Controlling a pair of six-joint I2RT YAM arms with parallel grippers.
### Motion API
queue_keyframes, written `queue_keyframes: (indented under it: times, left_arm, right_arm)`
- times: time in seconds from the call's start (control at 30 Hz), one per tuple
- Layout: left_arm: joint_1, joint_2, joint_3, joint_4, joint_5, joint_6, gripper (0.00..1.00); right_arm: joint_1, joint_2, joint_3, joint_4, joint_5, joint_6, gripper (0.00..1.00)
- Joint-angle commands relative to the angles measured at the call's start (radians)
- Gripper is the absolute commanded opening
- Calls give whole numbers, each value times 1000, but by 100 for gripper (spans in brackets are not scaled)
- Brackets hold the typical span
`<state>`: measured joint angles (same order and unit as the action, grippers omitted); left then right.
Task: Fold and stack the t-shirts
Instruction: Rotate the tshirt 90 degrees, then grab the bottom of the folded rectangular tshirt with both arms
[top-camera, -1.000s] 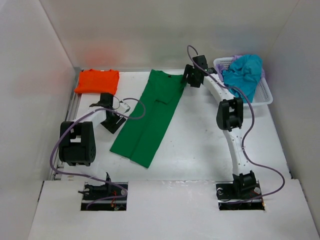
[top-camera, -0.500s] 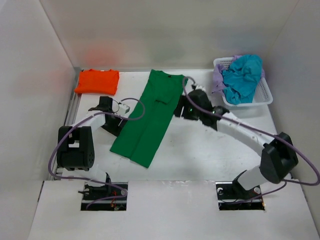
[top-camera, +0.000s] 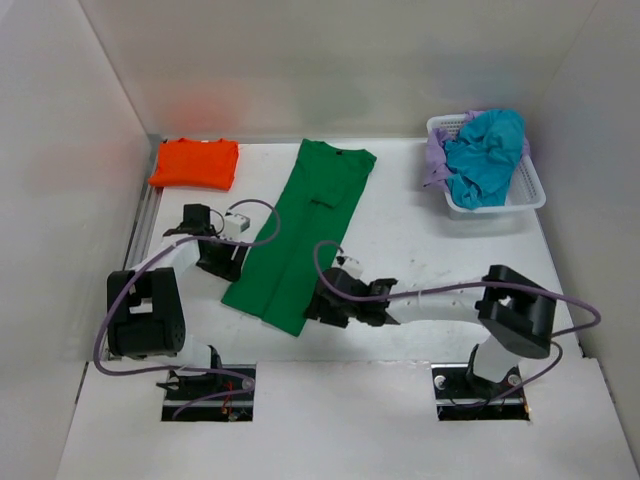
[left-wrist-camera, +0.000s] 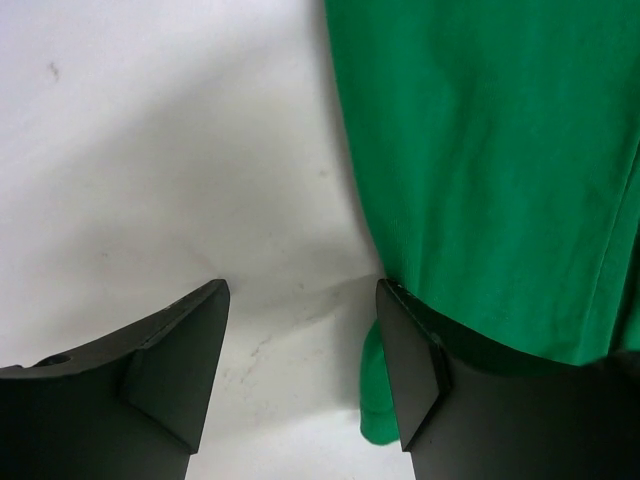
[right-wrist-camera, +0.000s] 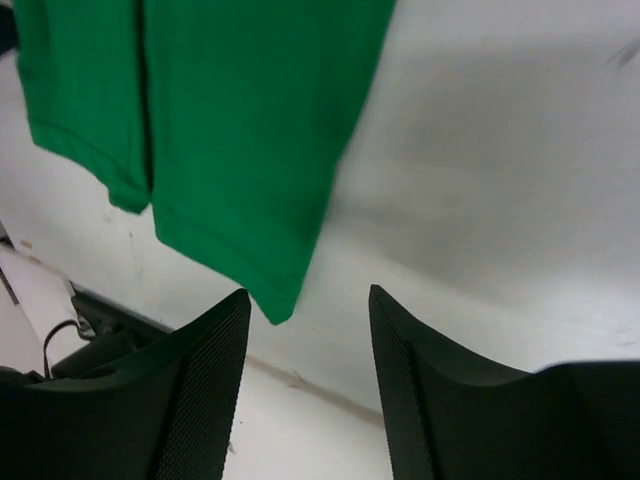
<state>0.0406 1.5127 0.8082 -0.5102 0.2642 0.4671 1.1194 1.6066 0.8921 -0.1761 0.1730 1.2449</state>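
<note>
A dark green t-shirt (top-camera: 305, 230) lies as a long folded strip slanting across the middle of the table. My left gripper (top-camera: 226, 264) is open at its left edge near the hem. In the left wrist view, the right finger (left-wrist-camera: 420, 370) lies over the green cloth (left-wrist-camera: 490, 150) and the left one over bare table. My right gripper (top-camera: 322, 305) is open low at the hem's near right corner, and the green corner (right-wrist-camera: 230, 120) sits just ahead of the jaws. An orange t-shirt (top-camera: 195, 163) rests folded at the back left. Teal (top-camera: 485, 150) and lavender (top-camera: 435, 160) t-shirts are bunched in the basket.
The white lattice basket (top-camera: 530, 195) stands at the back right against the wall. A metal rail (top-camera: 145, 225) runs along the table's left side. A raised white ledge (top-camera: 340, 400) crosses the near edge by the arm bases. Purple cables trail from both arms.
My right arm has swept from the shirt's collar end down its right side to the near hem corner. My left gripper has shifted slightly toward the near left.
</note>
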Motion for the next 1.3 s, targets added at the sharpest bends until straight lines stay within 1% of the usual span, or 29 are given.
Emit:
queue_keyframes:
  times: [0.0,0.17,0.23,0.3,0.33,0.37,0.47,0.5,0.57,0.67,0.73,0.8,0.83,0.97,1.0,1.07,1.1,1.13,1.2,1.27]
  left_arm:
    - [43,-25,-46,-65,67,-31,59]
    - [106,-83,-44,-73,58,-38,60]
    - [118,-112,-52,-74,58,-36,60]
    - [120,-143,-67,-74,56,-31,60]
    - [117,-160,-73,-74,53,-28,60]
    - [117,-180,-81,-74,52,-28,60]
    - [109,-250,-87,-79,35,-22,60]
    - [107,-275,-84,-82,29,-16,60]
    - [104,-327,-75,-91,11,7,61]
    - [65,-408,-49,-114,-11,83,63]
    - [-9,-460,-37,-148,-14,169,63]
    - [-108,-517,-43,-186,-34,292,64]
    - [-177,-554,-56,-207,-63,367,64]
    - [-472,-738,-191,-255,-218,704,67]
    - [-535,-785,-232,-273,-241,788,67]
    - [-625,-863,-296,-315,-253,919,67]
    - [-658,-888,-313,-329,-247,951,67]
    - [-717,-919,-334,-341,-232,985,68]
    - [-803,-933,-354,-341,-226,996,68]
    - [-901,-912,-371,-338,-233,989,66]
  right_arm:
    - [52,74,41,90,7,177,54]
    - [87,165,54,86,-10,280,51]
    - [87,191,54,102,-21,295,50]
    - [87,222,71,125,-36,291,47]
    - [87,231,76,130,-43,292,44]
    - [87,242,83,132,-52,297,38]
    - [87,231,55,133,-58,332,15]
    - [84,214,33,138,-58,350,9]
    - [73,172,-10,145,-49,360,1]
    - [53,84,-97,142,-30,353,0]
    - [46,26,-166,161,-52,344,0]
    - [47,-31,-229,205,-105,294,0]
    - [47,-65,-257,207,-115,280,0]
    - [65,-190,-361,159,-102,297,0]
    - [69,-221,-384,156,-105,295,0]
    - [69,-249,-398,158,-118,280,1]
    - [69,-254,-401,159,-119,271,1]
    - [69,-257,-401,161,-121,260,1]
    - [69,-258,-407,162,-124,255,1]
    - [69,-263,-417,167,-124,255,3]
